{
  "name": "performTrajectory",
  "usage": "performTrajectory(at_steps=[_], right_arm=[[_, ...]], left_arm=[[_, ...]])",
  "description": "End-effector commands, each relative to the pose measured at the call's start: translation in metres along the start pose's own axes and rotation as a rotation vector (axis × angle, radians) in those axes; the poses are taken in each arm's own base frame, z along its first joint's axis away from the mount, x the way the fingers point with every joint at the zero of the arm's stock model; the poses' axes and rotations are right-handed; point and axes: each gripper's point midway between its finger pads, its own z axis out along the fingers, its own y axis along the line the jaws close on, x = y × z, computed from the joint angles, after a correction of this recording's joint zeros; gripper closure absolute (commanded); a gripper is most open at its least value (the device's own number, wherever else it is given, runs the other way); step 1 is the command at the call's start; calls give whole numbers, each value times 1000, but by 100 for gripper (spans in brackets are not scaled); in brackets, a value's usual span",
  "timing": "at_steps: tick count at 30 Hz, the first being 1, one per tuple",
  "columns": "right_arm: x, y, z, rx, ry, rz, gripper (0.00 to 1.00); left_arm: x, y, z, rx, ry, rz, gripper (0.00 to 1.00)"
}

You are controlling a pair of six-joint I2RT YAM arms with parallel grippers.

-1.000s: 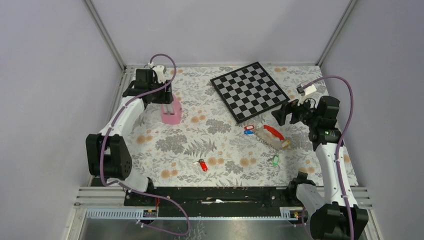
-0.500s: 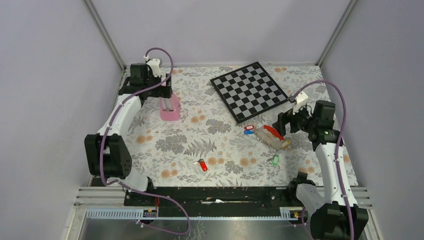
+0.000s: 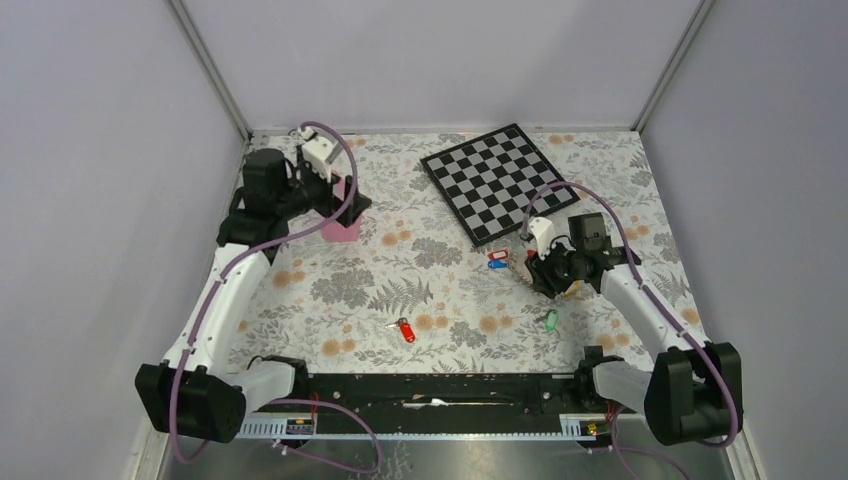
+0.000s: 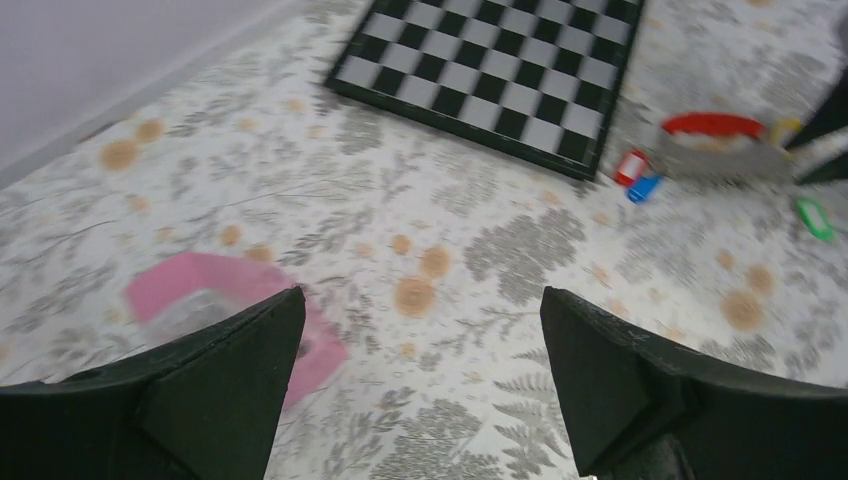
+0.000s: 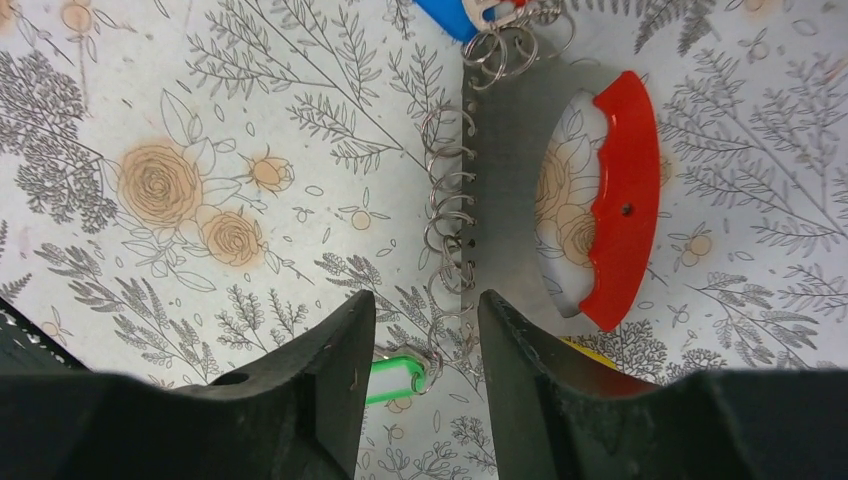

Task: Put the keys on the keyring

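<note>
Two narrowed but still parted jaws of the right gripper (image 5: 425, 330) have dropped astride the grey side of the keyring (image 5: 505, 200), near the chessboard (image 3: 497, 183); left gripper (image 4: 420, 330), jaws wide, has quit the pink block (image 4: 200, 290); pickup looks imminent.

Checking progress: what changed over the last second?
Left gripper let go of the pink block and drew back, open. Right gripper came down over the keyring, jaws narrowing astride its ring row. Keys, block and chessboard stayed put.

Red key (image 3: 406, 332) on floral table (image 3: 330, 290)
</note>
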Motion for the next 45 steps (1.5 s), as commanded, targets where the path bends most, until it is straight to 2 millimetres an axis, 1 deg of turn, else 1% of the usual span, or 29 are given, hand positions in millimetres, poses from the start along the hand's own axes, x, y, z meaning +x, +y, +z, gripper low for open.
performTrajectory(at_steps=[1, 3, 5, 9, 13, 18, 24, 31, 34, 35, 39, 42, 45], right_arm=[[-3, -7, 4, 12, 33, -49, 51], [-6, -4, 9, -6, 41, -60, 51], [-7, -2, 15, -16, 57, -74, 51], [-10, 0, 25, -20, 84, -106, 51], [-15, 1, 37, -18, 109, -132, 48], [-26, 2, 51, -8, 133, -169, 45], [-33, -1, 72, 30, 179, -226, 46], [-24, -11, 87, 103, 277, -264, 51], [-20, -11, 90, 109, 298, -261, 54], [-19, -15, 89, 130, 310, -262, 55], [-16, -17, 89, 143, 325, -261, 61], [-20, -16, 88, 138, 310, -260, 68], [-32, -15, 83, 141, 270, -257, 72]], left_arm=[[18, -49, 4, 237, 27, 53, 1], [28, -57, 8, 256, 49, 60, 1], [34, -63, 12, 268, 68, 63, 1], [41, -78, 18, 300, 91, 71, 1], [48, -91, 23, 327, 107, 78, 1], [53, -96, 25, 321, 116, 103, 1], [56, -97, 23, 319, 115, 113, 1], [58, -99, 20, 323, 114, 118, 1], [58, -99, 20, 325, 114, 119, 1], [59, -100, 20, 327, 115, 121, 1], [60, -101, 20, 333, 117, 122, 1], [61, -101, 20, 334, 116, 123, 1], [62, -102, 20, 336, 116, 126, 1]])
